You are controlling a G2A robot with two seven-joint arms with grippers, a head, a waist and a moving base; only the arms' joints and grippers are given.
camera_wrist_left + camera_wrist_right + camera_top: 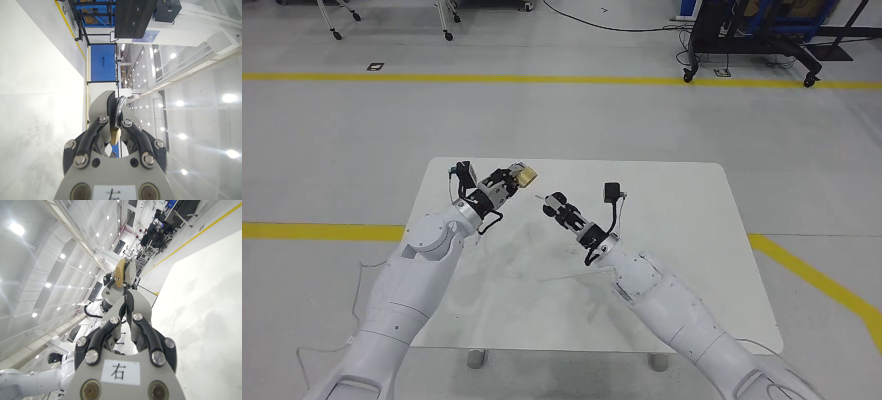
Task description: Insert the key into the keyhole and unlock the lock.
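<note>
Clamping the brass padlock (115, 136), the left gripper (117, 106) faces the right gripper (127, 296), seemingly clenched on the key (543, 199), not yet inserted

Table (682, 200) and yellow line (542, 78)
The table is lying under the left gripper (519, 179), the yellow line running far beyond.

1 brass padlock (527, 176), 2 grippers: L gripper (513, 179), R gripper (550, 203); 1 white table (692, 230)

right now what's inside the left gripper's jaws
A brass padlock, apparently pinched by its shackle between the fingers of the left gripper. Its brass body sticks out free. The stretch of shackle pressed between the pads is covered.
</note>
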